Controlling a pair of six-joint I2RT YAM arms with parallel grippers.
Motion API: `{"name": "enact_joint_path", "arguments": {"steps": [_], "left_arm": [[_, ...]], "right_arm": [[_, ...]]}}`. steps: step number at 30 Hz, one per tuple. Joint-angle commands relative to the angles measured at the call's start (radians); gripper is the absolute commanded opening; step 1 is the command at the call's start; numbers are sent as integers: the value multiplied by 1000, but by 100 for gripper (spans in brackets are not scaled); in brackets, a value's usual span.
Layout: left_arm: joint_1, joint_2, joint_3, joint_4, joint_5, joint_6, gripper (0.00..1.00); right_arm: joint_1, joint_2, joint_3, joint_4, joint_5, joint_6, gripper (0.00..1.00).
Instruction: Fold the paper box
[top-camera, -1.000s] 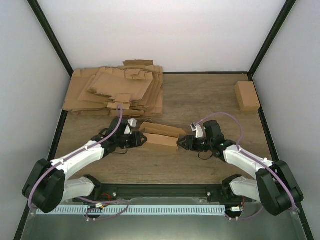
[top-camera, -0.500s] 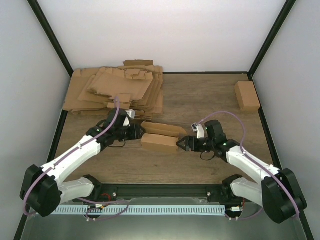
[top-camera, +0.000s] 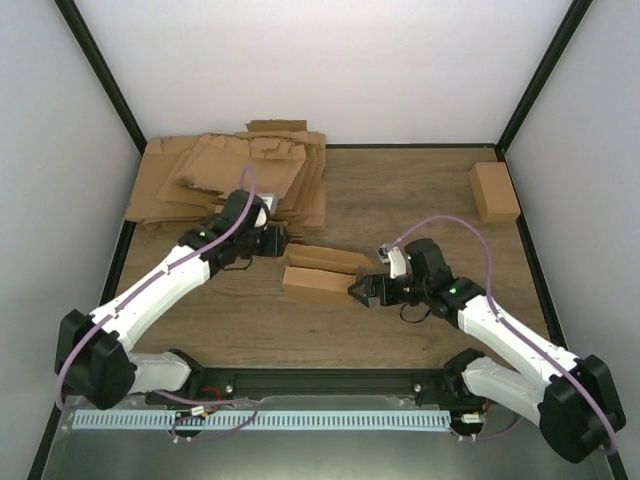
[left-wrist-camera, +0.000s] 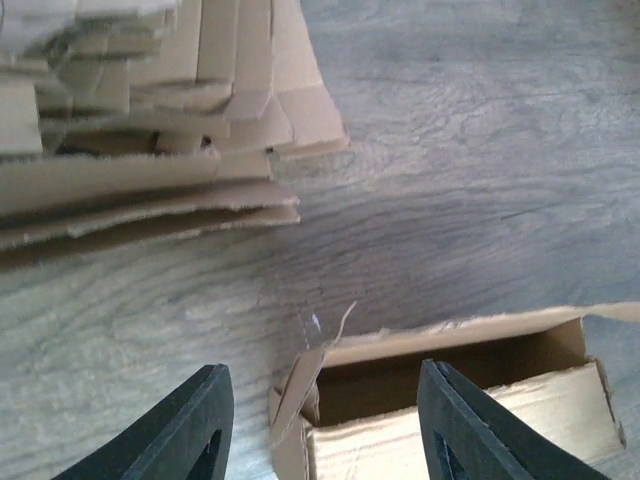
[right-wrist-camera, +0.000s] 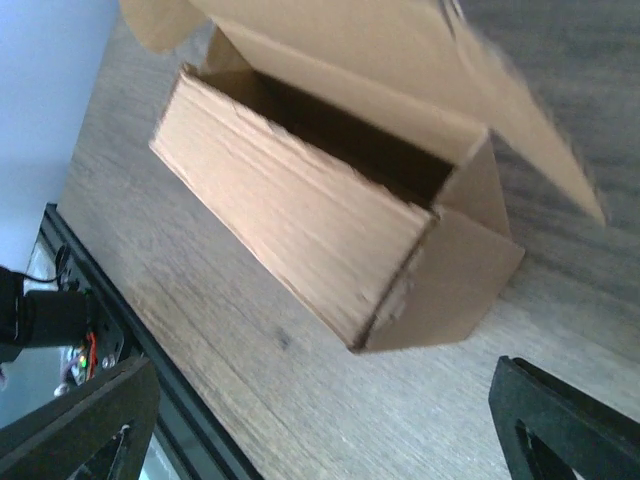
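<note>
Wooden table (top-camera: 400, 200): I see heap of flat cardboard sheets (top-camera: 200, 185) far left, paper box (top-camera: 318, 283) mid-table, lid flap up. Left gripper (top-camera: 278, 240) spread, nothing held, just beside its left end. Right gripper (top-camera: 358, 292) wide apart, empty, at right end.

plain brown paper box (top-camera: 318, 285), grey-brown woodgrain table (top-camera: 420, 200)

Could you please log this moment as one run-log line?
paper box: formed, lid flap open, on table | left jaws: open, empty, near box's left end | right jaws: open, empty, at box's right end
</note>
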Motion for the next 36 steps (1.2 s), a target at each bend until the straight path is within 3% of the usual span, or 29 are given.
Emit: {"name": "enact_joint_path", "arguments": {"steps": [1, 5, 10, 15, 19, 21, 27, 36], "left_arm": [[6, 78, 138, -20, -39, 101, 54], [14, 236, 299, -84, -19, 122, 51], [24, 446, 467, -117, 110, 168, 46], [24, 658, 612, -171, 304, 224, 24], [23, 740, 644, -181, 400, 245, 15], [21, 762, 644, -187, 434, 252, 14], [19, 776, 584, -183, 483, 258, 12], [20, 723, 453, -122, 507, 227, 12]], "right_arm": [[82, -55, 107, -95, 165, 30, 91], [167, -102, 114, -119, 216, 97, 86], [334, -103, 23, -3, 285, 228, 74], [539, -43, -21, 147, 423, 350, 46], [642, 84, -4, 239, 562, 373, 18], [652, 143, 9, 273, 601, 371, 10], [647, 274, 52, 320, 683, 324, 4], [550, 388, 132, 345, 615, 226, 3]]}}
